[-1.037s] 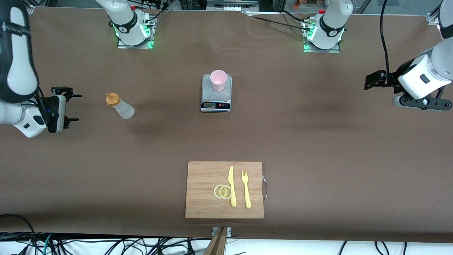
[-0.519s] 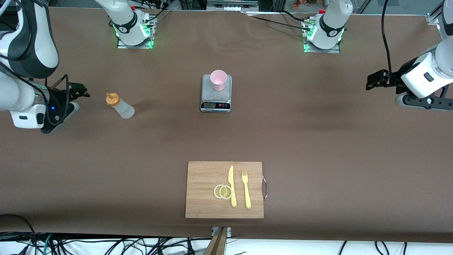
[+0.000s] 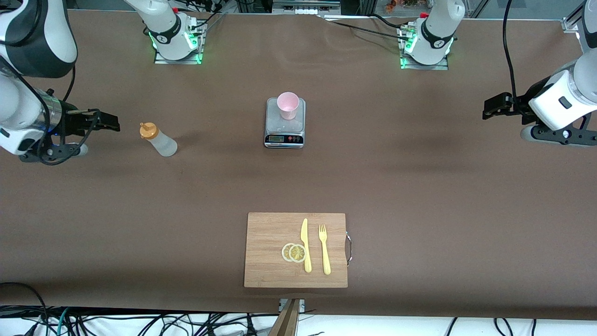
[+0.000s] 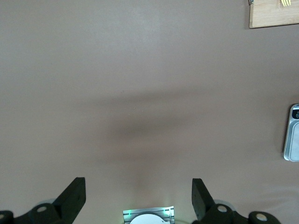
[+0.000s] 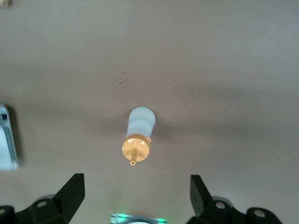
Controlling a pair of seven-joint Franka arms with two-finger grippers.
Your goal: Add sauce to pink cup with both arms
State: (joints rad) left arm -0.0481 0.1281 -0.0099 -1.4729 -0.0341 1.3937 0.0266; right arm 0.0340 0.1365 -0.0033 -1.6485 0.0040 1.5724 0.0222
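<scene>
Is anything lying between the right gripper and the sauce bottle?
Nothing: the front view shows only bare table between the right gripper and the sauce bottle.

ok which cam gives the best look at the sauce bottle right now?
Right wrist view: the sauce bottle sits centred between the open right gripper fingers, orange cap clear. The front view shows it small but upright on the table, beside the right gripper. The left wrist view misses it, showing table, a corner of the cutting board and the scale's edge.
</scene>
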